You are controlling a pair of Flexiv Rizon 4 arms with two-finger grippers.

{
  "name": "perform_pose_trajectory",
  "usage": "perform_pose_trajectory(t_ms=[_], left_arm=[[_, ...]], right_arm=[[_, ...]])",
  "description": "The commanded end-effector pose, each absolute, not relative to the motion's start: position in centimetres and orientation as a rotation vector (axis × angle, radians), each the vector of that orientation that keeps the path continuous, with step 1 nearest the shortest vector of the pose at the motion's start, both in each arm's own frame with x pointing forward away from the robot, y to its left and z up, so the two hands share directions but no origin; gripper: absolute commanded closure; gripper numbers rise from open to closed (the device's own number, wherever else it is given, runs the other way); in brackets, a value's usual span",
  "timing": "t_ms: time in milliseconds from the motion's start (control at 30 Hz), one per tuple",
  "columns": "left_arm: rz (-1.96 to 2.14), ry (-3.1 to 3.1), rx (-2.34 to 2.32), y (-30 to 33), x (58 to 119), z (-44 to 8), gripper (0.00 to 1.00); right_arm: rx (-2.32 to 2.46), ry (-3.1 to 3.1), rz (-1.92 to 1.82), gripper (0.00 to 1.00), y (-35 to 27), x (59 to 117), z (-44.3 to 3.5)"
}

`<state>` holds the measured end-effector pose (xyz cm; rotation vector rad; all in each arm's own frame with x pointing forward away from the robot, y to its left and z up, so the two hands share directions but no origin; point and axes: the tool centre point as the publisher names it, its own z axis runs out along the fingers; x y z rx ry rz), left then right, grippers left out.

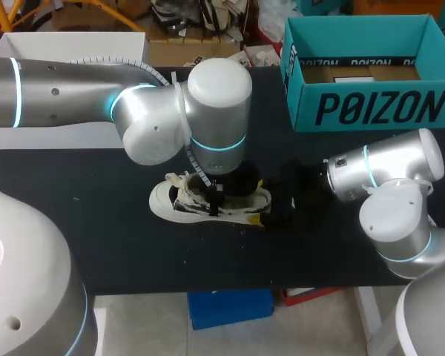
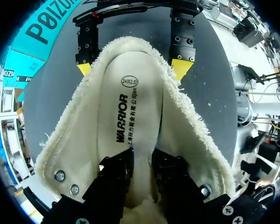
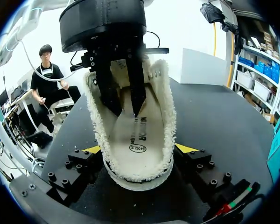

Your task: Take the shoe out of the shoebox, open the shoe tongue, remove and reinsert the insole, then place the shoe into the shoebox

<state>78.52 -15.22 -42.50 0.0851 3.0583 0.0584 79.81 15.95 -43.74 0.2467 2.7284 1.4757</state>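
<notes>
A white shoe with a fleece lining lies on its sole at the middle of the black table. My right gripper is shut on its heel, a yellow tip pressed against each side of the fleece collar. My left gripper reaches down into the shoe's mouth. Its black fingers stand a little apart, tips on the printed insole, which lies flat inside. In the left wrist view my right gripper shows at the heel end.
The open teal shoebox stands at the back right of the table, past my right arm. A white box sits at the back left, under my left arm.
</notes>
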Motion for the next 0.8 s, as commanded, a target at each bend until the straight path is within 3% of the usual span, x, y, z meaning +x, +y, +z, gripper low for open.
perform_pose_trajectory(t_ms=[33, 233, 400, 533, 800], left_arm=[[0.057, 2.939, 0.062, -13.9, 78.0, -46.8, 0.78], [0.027, 2.869, 0.031, -13.2, 78.5, -47.0, 0.87], [0.032, 2.833, 0.029, -13.0, 79.0, -47.0, 0.79], [0.038, 2.799, 0.025, -13.0, 79.5, -47.1, 0.84], [0.009, 2.730, 0.020, -13.4, 80.3, -46.7, 0.82]], right_arm=[[0.250, 2.730, 1.472, 1.00, 15.9, 79.9, -43.7], [0.250, 2.730, 1.472, 1.00, 15.9, 79.9, -43.7], [0.250, 2.730, 1.472, 1.00, 15.9, 79.9, -43.7], [0.250, 2.730, 1.472, 1.00, 15.9, 79.9, -43.7], [0.250, 2.730, 1.472, 1.00, 15.9, 79.9, -43.7]])
